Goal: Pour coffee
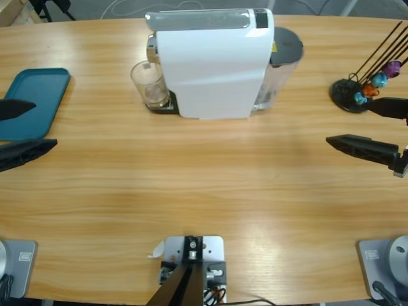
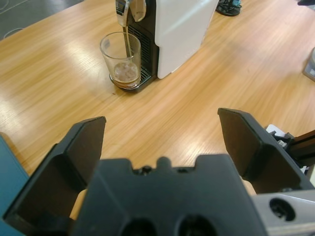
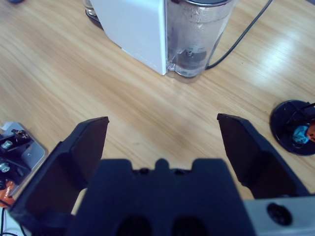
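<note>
Coffee [image 2: 124, 73]: thin brown layer in the bottom of the clear glass [image 1: 150, 83], with a thin stream running into it from the spout [image 2: 126, 11] above. Glass sits upright on the drip tray at the left face of the white machine [image 1: 213, 64], far-centre of the bench [image 1: 204, 191].

Key relation: glass lies right and far of the left tool [image 1: 25, 131], nothing between them; the machine body blocks it from the right tool [image 1: 370, 127]. My read: left arm is the one to take it, side approach, since the glass's long axis is vertical and the spout hangs over its mouth.

Both tools spread wide, holding nothing, parked at opposite bench edges.

Left wrist view shows the stream and coffee level; high view barely shows either. Right wrist view shows the machine's back: water tank [image 3: 197, 39], power cable [image 3: 241, 34], and the capsule stand [image 3: 295, 128]. Teal tray [image 1: 35, 102] sits far-left, beside the left tool.
</note>
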`<action>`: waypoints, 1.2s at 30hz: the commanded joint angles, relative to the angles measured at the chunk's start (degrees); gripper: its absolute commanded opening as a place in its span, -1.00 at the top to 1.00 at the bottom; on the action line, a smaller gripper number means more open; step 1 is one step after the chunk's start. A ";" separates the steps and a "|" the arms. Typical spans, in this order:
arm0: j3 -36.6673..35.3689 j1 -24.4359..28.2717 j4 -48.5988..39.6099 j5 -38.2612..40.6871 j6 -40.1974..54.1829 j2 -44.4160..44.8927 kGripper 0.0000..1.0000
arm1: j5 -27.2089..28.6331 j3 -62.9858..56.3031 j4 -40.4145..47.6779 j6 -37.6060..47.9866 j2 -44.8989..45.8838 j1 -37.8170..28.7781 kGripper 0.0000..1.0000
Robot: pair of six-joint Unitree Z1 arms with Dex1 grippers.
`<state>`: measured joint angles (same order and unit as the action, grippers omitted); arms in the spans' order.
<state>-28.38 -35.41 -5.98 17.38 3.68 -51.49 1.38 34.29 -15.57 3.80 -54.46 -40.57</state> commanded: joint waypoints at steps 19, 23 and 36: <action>2.45 -3.61 1.85 1.69 3.52 -3.62 -1.00 | 0.73 -3.37 2.79 2.00 -1.54 0.67 -1.00; 2.45 -3.61 1.85 1.78 3.10 -3.66 -1.00 | 0.73 -3.57 3.26 2.65 -1.93 0.67 -1.00; 2.72 -3.61 2.47 2.31 2.21 -3.09 -1.00 | 0.38 -4.34 5.55 4.20 -1.96 0.67 -1.00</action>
<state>-27.80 -38.29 -4.58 19.65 6.57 -53.72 1.39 32.31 -11.73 8.50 -55.18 -40.57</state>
